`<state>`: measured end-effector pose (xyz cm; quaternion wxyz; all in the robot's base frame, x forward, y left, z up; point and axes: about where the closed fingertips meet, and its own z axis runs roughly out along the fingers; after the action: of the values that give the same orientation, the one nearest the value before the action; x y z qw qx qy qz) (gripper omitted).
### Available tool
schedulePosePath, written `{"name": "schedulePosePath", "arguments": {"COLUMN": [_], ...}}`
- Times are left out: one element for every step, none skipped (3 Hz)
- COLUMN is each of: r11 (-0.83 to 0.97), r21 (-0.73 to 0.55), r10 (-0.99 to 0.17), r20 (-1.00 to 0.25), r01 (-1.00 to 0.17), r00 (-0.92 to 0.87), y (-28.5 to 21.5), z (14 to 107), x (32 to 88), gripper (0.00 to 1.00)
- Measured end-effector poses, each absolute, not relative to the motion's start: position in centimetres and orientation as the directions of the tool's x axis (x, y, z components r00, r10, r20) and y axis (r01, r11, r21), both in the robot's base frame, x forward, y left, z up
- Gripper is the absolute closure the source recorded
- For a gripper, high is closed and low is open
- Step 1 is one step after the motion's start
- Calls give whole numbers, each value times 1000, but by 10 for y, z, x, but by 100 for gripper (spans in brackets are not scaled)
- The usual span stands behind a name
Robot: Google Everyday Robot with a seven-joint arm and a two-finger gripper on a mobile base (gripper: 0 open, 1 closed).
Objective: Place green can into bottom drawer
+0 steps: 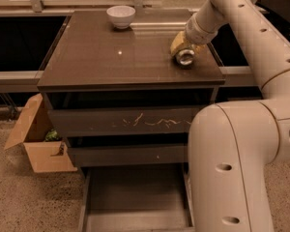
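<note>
The green can (185,57) lies on the right side of the cabinet top (111,57), its silvery end facing the camera; little of its green side shows. My gripper (182,51) reaches down from the upper right and is closing on the can, with a yellowish finger (176,45) against its left side. The bottom drawer (135,197) is pulled open at the foot of the cabinet, its flat floor bare. My arm's large white body (232,168) covers the drawer's right side.
A white bowl (121,16) stands at the back of the cabinet top. The scratched top drawer (130,122) and the plain middle drawer (128,154) are closed. An open cardboard box (36,141) sits on the floor to the left.
</note>
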<state>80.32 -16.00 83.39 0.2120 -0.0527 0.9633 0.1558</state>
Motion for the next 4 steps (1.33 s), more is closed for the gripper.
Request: {"name": "schedulePosePath", "arguments": {"r11": [924,900,900,859], "r21": [302,326,326,308], "r10": [-62,-75,-75,-184], "r20": [-492,-537,-537,-560], "r01": [-237,-289,-289,-409], "r00": [-868,-840,-840,-808], "y": [-157,-153,-153,-125], "z": [865,887,887,891], "x": [800,795,795,787], "gripper": [100,100,100,100]}}
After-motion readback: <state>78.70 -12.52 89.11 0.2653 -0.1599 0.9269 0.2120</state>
